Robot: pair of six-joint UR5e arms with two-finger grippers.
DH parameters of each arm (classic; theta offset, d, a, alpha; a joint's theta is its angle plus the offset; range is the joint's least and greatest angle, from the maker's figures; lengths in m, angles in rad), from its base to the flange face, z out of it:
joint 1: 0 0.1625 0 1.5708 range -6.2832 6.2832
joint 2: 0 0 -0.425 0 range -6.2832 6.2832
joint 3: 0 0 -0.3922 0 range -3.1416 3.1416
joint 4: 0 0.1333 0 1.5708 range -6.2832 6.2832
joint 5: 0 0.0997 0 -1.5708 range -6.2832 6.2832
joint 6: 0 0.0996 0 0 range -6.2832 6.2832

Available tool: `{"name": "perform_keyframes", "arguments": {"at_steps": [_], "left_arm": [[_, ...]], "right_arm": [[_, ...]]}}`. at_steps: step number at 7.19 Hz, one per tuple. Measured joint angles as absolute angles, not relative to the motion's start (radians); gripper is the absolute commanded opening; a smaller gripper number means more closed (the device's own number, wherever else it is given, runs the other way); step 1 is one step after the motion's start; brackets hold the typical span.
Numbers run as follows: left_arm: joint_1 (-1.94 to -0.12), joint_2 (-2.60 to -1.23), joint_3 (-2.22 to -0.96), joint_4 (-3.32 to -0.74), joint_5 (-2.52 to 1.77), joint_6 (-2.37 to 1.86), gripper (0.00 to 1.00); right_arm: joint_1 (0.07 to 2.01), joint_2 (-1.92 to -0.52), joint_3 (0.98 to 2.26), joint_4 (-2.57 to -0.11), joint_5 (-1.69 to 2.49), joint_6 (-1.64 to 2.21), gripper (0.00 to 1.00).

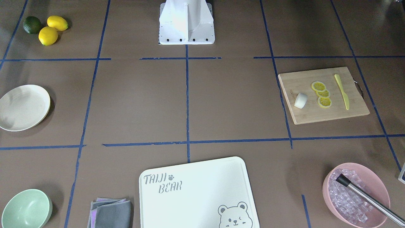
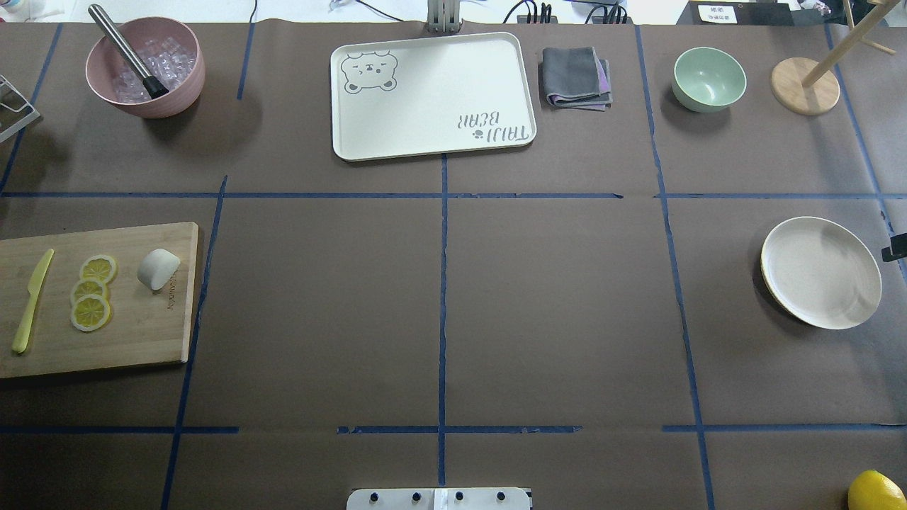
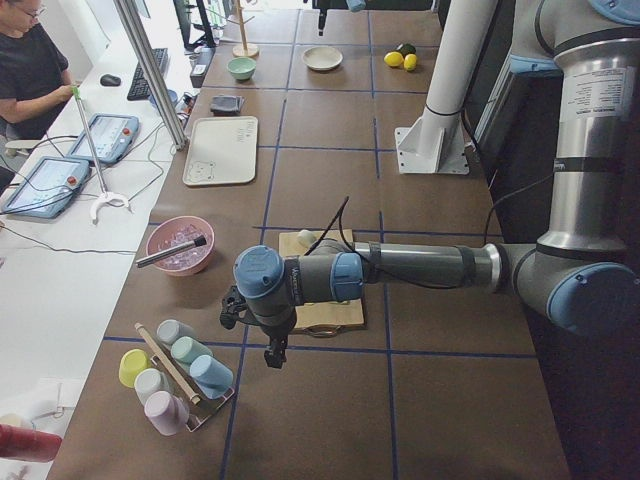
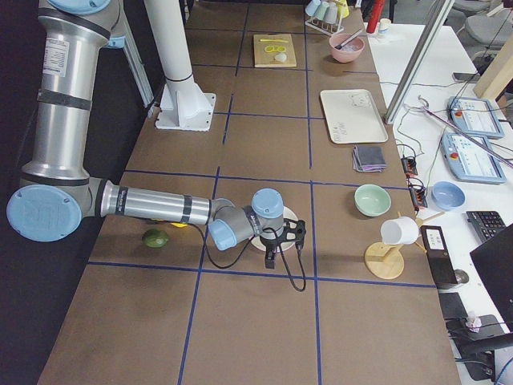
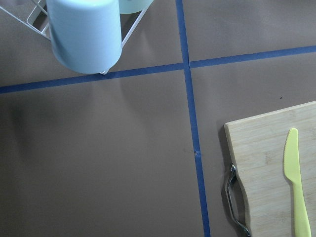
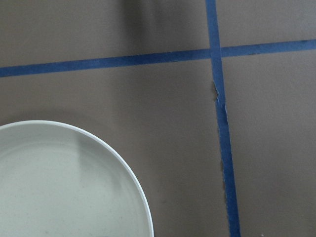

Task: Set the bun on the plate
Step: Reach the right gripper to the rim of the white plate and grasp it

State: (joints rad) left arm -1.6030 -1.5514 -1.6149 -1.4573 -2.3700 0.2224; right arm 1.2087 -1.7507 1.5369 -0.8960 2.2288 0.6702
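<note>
The white bun lies on the wooden cutting board at the table's left, beside three lemon slices; it also shows in the front view. The cream plate sits far to the right and holds nothing; its rim fills the lower left of the right wrist view. My left gripper hangs past the board's outer end, near the cup rack; it is open. My right gripper hovers at the plate's outer edge, and it is open too.
A yellow knife lies on the board. At the back stand a pink bowl of ice, the bear-printed tray, a grey cloth, a green bowl and a wooden mug stand. Lemons sit near the robot's base.
</note>
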Motion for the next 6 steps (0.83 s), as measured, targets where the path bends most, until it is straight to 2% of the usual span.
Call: {"name": "perform_keyframes", "arguments": {"at_steps": [3, 5, 6], "left_arm": [[-1.603, -1.556, -1.616, -1.457, -2.37, 0.222, 1.0], [-1.603, -1.557, -1.617, -1.457, -2.37, 0.222, 1.0], [-1.603, -1.558, -1.616, -1.457, -2.37, 0.222, 1.0]], "right_arm": [[1.148, -1.744, 1.483, -0.807, 2.225, 0.741, 0.98], [1.139, -1.742, 1.478, -0.804, 2.227, 0.745, 0.77], [1.136, -1.741, 1.478, -0.803, 2.228, 0.746, 0.62]]}}
